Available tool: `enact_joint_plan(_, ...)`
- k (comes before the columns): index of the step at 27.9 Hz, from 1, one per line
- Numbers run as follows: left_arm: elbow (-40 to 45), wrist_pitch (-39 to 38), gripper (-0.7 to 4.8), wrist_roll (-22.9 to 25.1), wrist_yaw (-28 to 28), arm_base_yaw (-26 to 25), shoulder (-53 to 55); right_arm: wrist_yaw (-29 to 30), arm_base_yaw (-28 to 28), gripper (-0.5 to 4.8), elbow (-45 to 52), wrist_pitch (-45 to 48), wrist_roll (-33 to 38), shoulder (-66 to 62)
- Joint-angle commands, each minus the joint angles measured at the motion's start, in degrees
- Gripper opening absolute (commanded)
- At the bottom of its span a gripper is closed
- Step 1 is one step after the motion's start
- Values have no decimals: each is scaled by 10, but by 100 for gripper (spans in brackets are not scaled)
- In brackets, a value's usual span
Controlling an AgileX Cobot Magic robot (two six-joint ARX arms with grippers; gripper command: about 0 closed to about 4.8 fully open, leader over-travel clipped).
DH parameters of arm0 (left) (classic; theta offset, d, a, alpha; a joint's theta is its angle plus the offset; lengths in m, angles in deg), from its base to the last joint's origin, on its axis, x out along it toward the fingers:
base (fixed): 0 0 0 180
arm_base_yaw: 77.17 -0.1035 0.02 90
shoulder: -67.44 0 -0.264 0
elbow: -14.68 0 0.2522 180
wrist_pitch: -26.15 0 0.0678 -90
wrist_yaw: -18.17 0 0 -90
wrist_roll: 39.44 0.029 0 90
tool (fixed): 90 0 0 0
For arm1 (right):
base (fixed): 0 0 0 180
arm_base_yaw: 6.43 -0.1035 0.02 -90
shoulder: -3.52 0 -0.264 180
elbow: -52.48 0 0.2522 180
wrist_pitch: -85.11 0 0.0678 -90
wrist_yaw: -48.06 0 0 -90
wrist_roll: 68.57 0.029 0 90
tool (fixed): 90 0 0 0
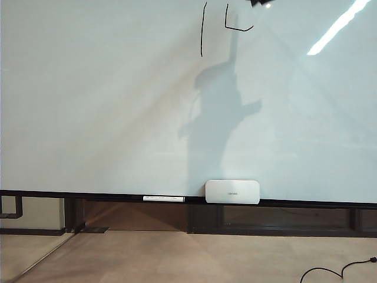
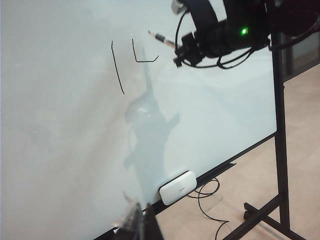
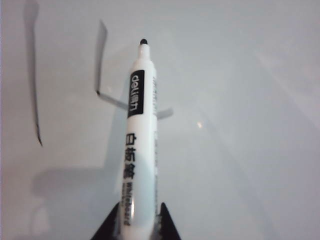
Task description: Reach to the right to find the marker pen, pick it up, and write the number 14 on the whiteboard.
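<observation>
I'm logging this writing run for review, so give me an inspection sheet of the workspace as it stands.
Surface: large glossy pale whiteboard on a dark rail.
Job's things: black strokes, a "1" and an unfinished "4"; white marker pen.
Clutter: white rounded eraser and a second white pen on the rail.
Grippers: right gripper shut on the marker, near the strokes; left gripper raised, shut on nothing.
Cables: black cable on the floor.
Surroundings: tan floor.

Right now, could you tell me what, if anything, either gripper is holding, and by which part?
The right gripper holds the marker by its rear end; the left gripper holds nothing.
</observation>
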Motion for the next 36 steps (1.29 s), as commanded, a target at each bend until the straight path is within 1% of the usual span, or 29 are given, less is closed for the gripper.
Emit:
enact_joint_plan(1,-3,9,-6,2,-3,0,0,11,2,-1,-3,40,2,4)
enact_joint_plan(4,-3,9,-6,2,-3,0,0,23,2,-1,-3,56,1,3)
enact_joint_plan(10,-3,16,-6,1,-3,0,0,23,2,-1,-3,65,-1,-4)
enact_joint_plan(16,-3,21,-5,1,-3,0,0,12,10,-1,-3,64,0,-15)
enact_joint_plan(20,-3,21,-5,0,-3,0,0,-10,10,-1,-3,64,-3,-17)
enact_joint_plan(25,-3,21,-6,0,-3,0,0,-8,10,-1,-3,71,-5,-19)
enact_joint_plan(26,-3,21,-6,0,-4,0,0,-8,10,-1,-3,71,-5,-20)
enact_joint_plan(29,-3,26,-6,0,-31,0,0,-8,13,-1,-3,70,-5,-23)
enact_joint_plan(36,-3,29,-6,0,-33,0,0,-7,24,-1,-3,71,-5,-26)
